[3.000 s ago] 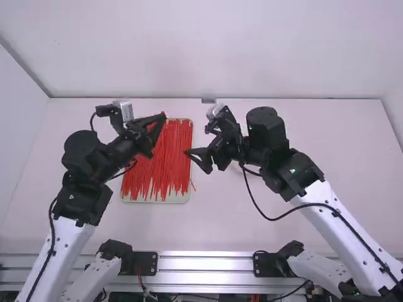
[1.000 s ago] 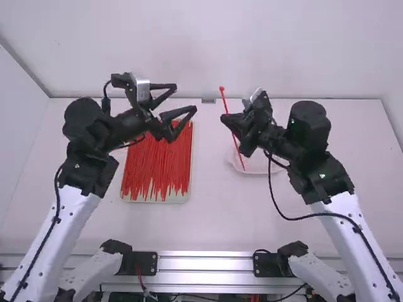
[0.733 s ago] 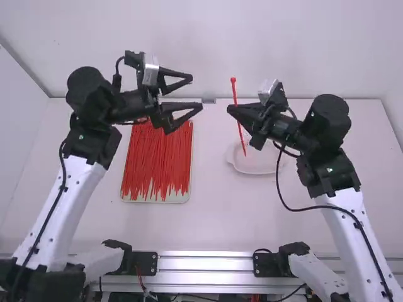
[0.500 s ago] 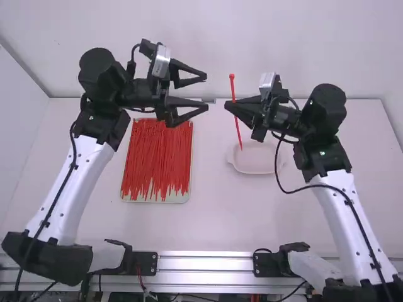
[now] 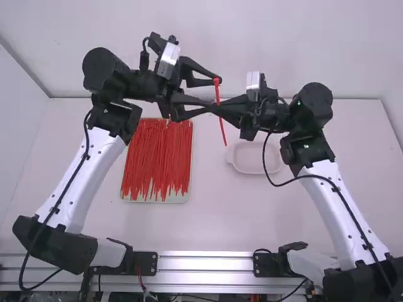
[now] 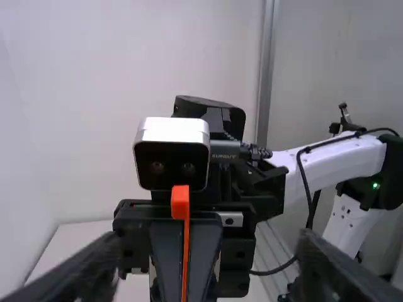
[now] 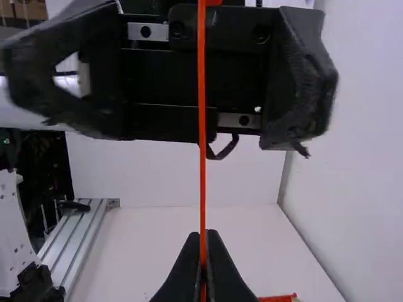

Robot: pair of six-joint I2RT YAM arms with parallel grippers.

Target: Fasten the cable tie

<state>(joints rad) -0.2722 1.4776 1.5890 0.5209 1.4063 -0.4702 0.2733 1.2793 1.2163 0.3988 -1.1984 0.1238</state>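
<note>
The white bench lies well below both raised arms. It carries a flat tray heaped with loose red ties on its left half and a shallow white dish just right of the middle, the two set apart from each other. An aluminium rail runs along the bench's near edge, and plain white walls close the room behind and to the left. In the left wrist view a pale vertical strip runs up the wall. High above the gap between tray and dish the two grippers face each other closely. The right gripper is clenched on a single red cable tie, pinching the strap partway along. The tie stands roughly upright in the air, its square head at the top and its thin tail hanging free towards the bench without reaching it. The left gripper is released, its fingers spread wide with one on either side of the tie's upper part. Whether either finger touches the strap cannot be told.
</note>
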